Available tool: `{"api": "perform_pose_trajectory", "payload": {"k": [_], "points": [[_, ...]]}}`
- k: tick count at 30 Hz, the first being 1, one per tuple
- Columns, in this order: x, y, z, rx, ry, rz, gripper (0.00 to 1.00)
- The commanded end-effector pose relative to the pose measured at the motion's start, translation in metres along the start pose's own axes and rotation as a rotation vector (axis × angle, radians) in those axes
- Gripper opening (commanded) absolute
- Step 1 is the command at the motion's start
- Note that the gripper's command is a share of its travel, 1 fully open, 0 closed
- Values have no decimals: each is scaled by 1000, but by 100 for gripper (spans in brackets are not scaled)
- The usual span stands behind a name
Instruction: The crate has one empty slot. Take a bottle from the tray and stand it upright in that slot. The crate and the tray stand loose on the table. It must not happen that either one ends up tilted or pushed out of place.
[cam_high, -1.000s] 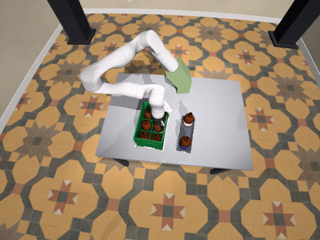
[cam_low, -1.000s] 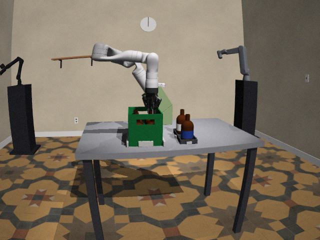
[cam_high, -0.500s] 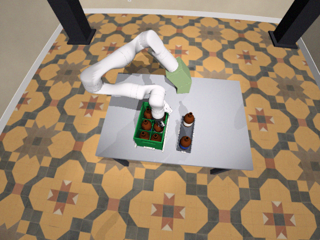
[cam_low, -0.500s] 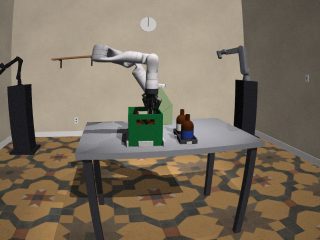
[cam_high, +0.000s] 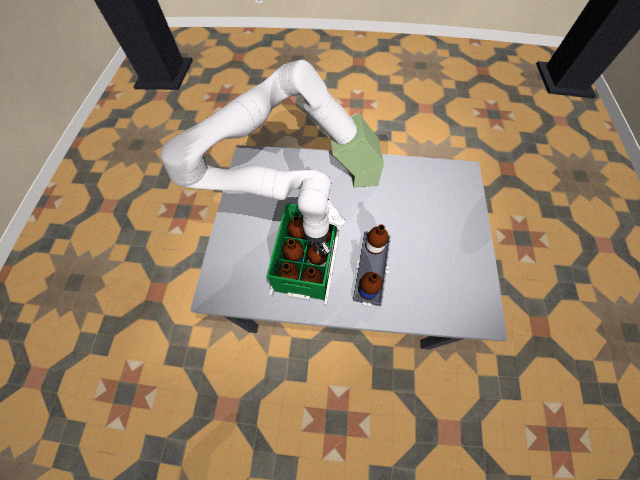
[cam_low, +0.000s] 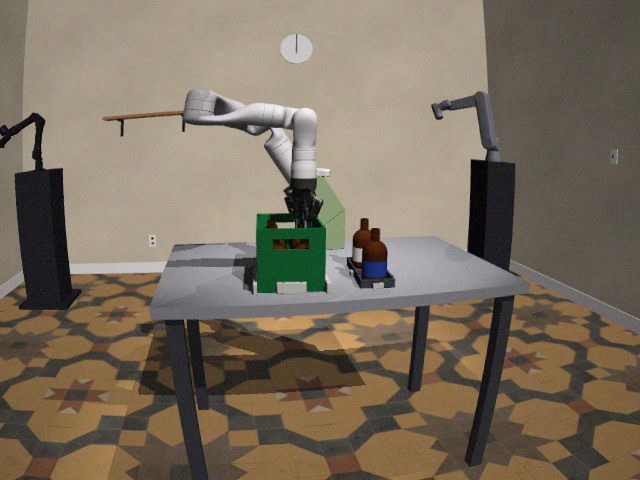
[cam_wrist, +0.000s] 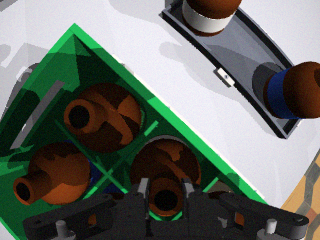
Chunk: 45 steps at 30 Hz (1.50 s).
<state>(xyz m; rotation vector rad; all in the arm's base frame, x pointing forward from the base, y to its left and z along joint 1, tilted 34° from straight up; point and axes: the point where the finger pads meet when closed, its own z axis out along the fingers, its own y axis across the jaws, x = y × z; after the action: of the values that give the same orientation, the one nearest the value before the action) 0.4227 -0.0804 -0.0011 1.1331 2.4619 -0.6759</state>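
Left of centre on the tabletop (cam_high: 434, 206) (cam_low: 413, 263), the crate (cam_high: 299, 287) (cam_low: 291, 268) (cam_wrist: 165, 112) holds bottles; right of it, the tray (cam_high: 373, 262) (cam_low: 377, 281) (cam_wrist: 240, 50) bears two more.

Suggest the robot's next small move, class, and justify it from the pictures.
Probably open the gripper slightly: its fingers grip the neck of a brown round-shouldered bottle that appears upright and down inside a compartment of the green rectangular crate.

Brown bottles stand upright in the green crate (cam_high: 298, 286) (cam_low: 291, 268) (cam_wrist: 167, 114) (two more (cam_high: 377, 236) (cam_high: 370, 284) (cam_low: 359, 248) (cam_low: 374, 254) (cam_wrist: 210, 15) (cam_wrist: 300, 91) stand in the grey tray (cam_high: 375, 262) (cam_low: 379, 281) (cam_wrist: 240, 55)).
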Motion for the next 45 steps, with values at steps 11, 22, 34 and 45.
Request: {"api": "perform_pose_trajectory", "payload": {"k": [11, 22, 34, 45], "points": [[0, 1, 1, -5, 0, 6, 0], [0, 1, 1, -5, 0, 6, 0], [0, 1, 1, -5, 0, 6, 0], [0, 1, 1, -5, 0, 6, 64]]}}
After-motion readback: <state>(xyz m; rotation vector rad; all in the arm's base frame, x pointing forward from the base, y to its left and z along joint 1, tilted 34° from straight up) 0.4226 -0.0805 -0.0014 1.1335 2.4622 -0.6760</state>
